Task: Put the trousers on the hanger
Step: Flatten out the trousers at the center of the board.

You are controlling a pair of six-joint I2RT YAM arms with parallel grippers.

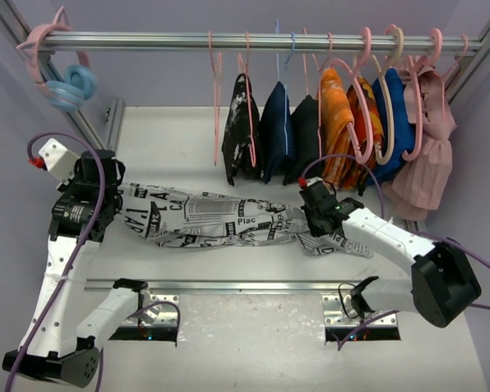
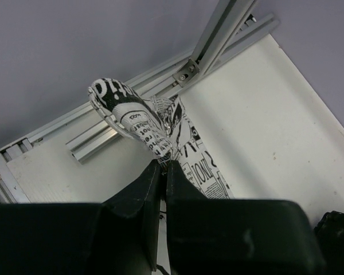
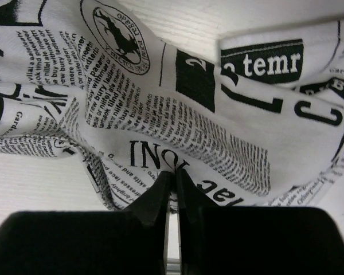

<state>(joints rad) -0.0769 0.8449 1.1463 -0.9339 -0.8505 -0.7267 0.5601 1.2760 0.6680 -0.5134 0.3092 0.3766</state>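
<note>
Pinching the trousers [image 1: 220, 220] at each end with the left gripper [image 2: 163, 165] and right gripper [image 3: 173, 173], over a white table [image 1: 171, 139], lilac wall [image 1: 147, 77] behind.

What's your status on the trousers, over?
Left gripper shut on trousers, left end. Right gripper shut on right end. Trousers stretched over table, hanger empty on rail. Black speckled garment hangs close beside hanger.

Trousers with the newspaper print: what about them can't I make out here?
Top view: the left gripper and right gripper cover the trousers where they are held.
Right wrist view: the frame edges cut the cloth off; waist or leg, cannot tell.
Left wrist view: the closed jaws hide how much cloth they pinch.
</note>
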